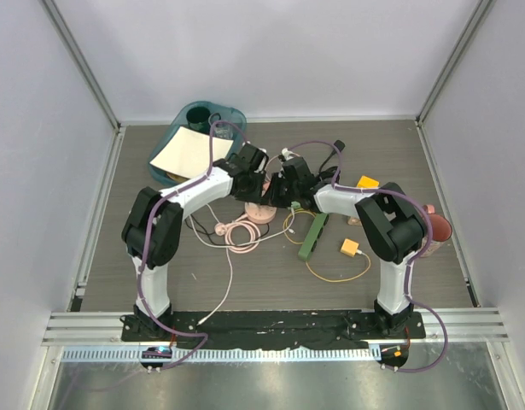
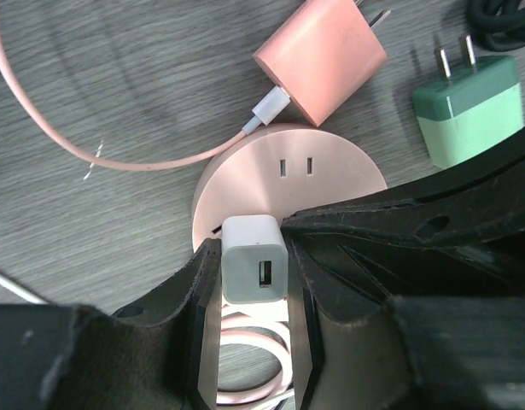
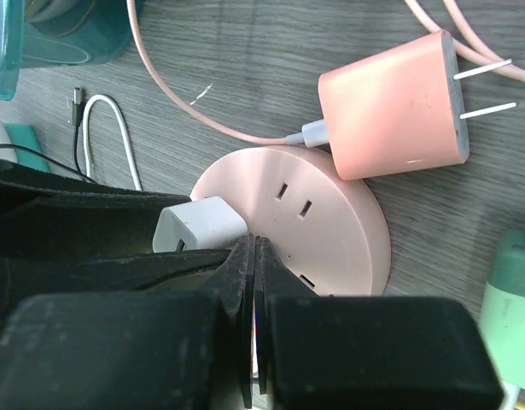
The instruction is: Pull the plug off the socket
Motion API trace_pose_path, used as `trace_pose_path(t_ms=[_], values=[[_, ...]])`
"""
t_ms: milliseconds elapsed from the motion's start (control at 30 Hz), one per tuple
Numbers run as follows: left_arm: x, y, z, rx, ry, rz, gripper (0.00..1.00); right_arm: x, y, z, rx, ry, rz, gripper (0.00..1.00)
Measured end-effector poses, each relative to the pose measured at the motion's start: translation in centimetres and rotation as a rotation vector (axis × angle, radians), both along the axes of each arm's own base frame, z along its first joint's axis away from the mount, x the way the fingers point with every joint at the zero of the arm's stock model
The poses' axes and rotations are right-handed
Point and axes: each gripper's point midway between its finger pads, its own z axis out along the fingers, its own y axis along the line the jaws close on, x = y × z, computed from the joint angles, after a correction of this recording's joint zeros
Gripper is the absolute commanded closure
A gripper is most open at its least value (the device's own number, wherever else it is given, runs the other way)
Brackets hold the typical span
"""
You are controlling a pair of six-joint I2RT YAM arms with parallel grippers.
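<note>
A white plug (image 2: 255, 260) stands in a round pink socket (image 2: 288, 184) on the table. My left gripper (image 2: 252, 245) is shut on the plug, one finger on each side of it. My right gripper (image 3: 252, 246) is shut with nothing between its fingers, its tip resting on the top of the socket (image 3: 330, 222) right beside the plug (image 3: 198, 226). In the top view both grippers, left (image 1: 255, 184) and right (image 1: 283, 190), meet over the socket (image 1: 264, 212) at the table's middle.
A pink charger (image 3: 390, 107) with its cable lies just behind the socket, a green charger (image 2: 471, 111) to its side. A teal container (image 1: 198, 137) is at the back left, a green bar (image 1: 313, 235) and yellow pieces (image 1: 349, 248) to the right, a coiled pink cable (image 1: 241, 232) in front.
</note>
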Motion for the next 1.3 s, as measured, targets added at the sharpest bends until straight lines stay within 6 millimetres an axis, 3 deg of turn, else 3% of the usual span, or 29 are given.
trace_pose_path(t_ms=[200,533,800,1167,1300], values=[[-0.4,0.0,0.1,0.078,-0.035,0.007,1.00,-0.1,0.2,0.1,0.005,-0.002,0.005,0.99],[0.0,0.7,0.1,-0.031,0.048,0.061,1.00,0.1,0.3,0.0,0.003,-0.015,0.000,0.99],[-0.6,0.9,0.7,0.138,-0.032,0.048,1.00,-0.2,0.9,0.3,0.011,-0.035,0.012,0.99],[-0.3,1.0,0.4,-0.019,0.077,0.110,1.00,-0.1,0.6,0.0,0.003,-0.037,0.001,0.99],[-0.2,1.1,0.4,0.075,0.061,0.117,1.00,0.1,1.0,0.0,0.010,-0.052,0.002,0.99]])
